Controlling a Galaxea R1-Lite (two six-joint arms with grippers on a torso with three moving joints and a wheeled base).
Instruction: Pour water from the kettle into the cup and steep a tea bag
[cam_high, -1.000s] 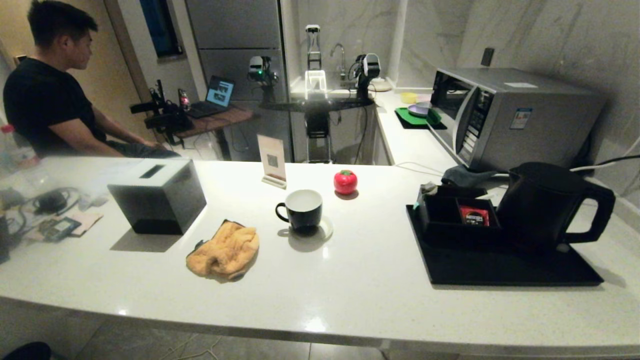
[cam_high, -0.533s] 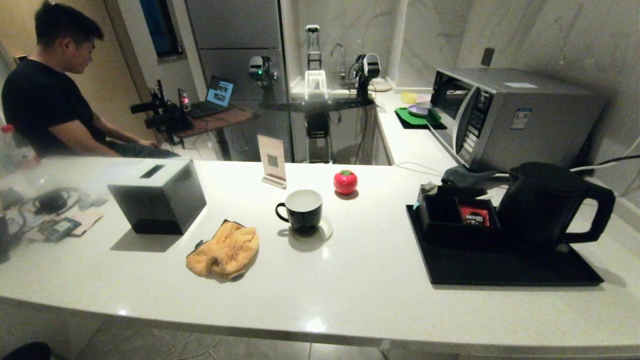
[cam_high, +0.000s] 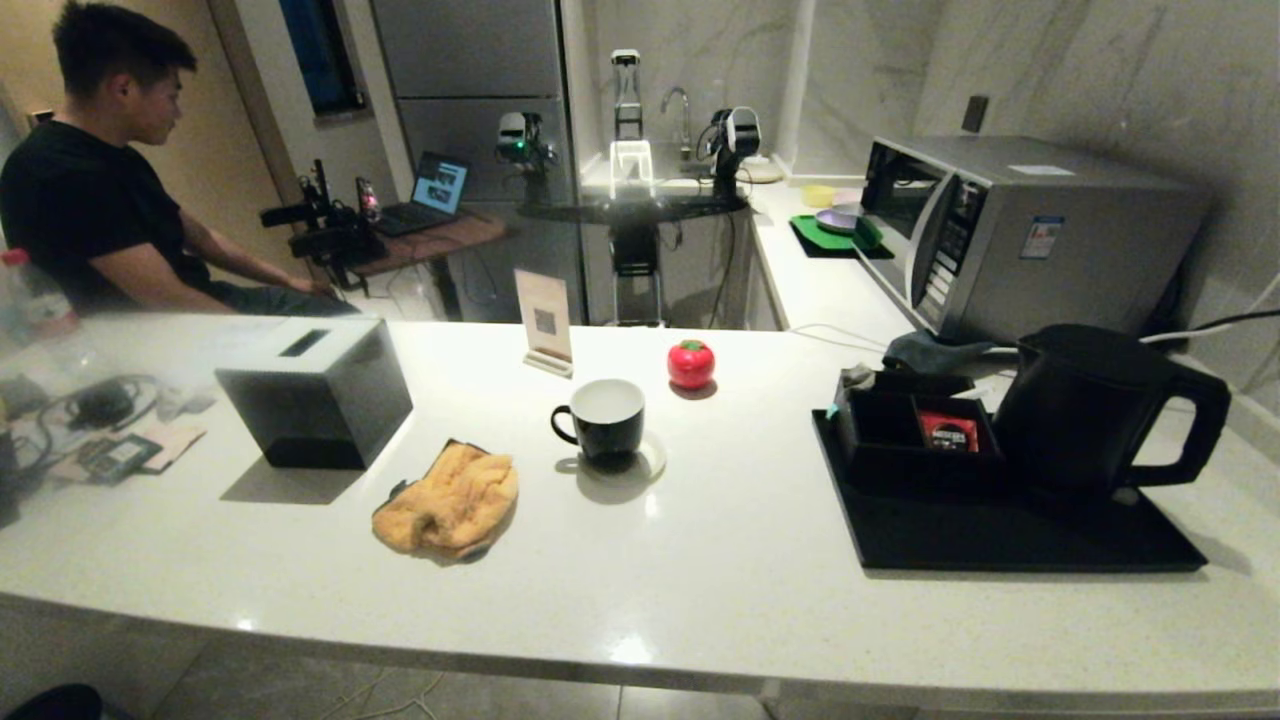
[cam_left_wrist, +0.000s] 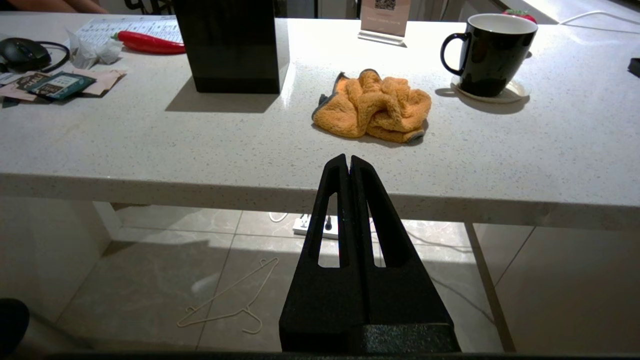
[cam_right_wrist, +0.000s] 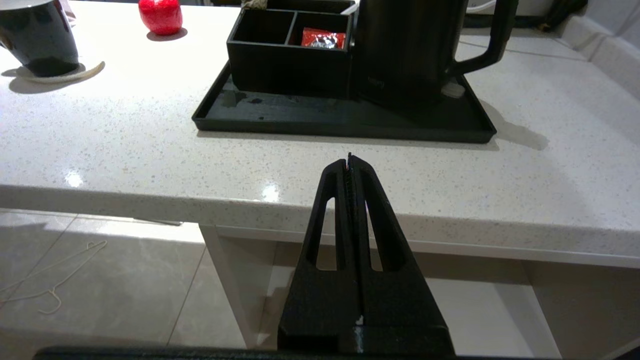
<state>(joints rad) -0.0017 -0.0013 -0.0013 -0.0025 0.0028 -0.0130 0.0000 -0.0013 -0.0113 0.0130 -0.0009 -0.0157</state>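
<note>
The black kettle (cam_high: 1095, 410) (cam_right_wrist: 407, 50) stands on the right of a black tray (cam_high: 1010, 535), handle pointing right. The black cup (cam_high: 603, 420) (cam_left_wrist: 492, 52), white inside, sits on a small coaster at the counter's middle. A red packet (cam_high: 947, 432) lies in the black compartment box (cam_high: 915, 435) beside the kettle; I cannot tell if it is a tea bag. My left gripper (cam_left_wrist: 348, 159) is shut and empty, held before the counter's front edge, short of the orange cloth. My right gripper (cam_right_wrist: 349, 157) is shut and empty, before the edge facing the tray. Neither arm shows in the head view.
An orange cloth (cam_high: 450, 500) lies left of the cup. A black box (cam_high: 315, 390), a card stand (cam_high: 545, 320) and a red tomato-shaped object (cam_high: 691, 363) stand behind. A microwave (cam_high: 1020, 235) is at the back right. A person (cam_high: 95, 190) sits beyond the counter's left end.
The person's head has shifted slightly. Nothing on the counter has moved, and both grippers stay shut.
</note>
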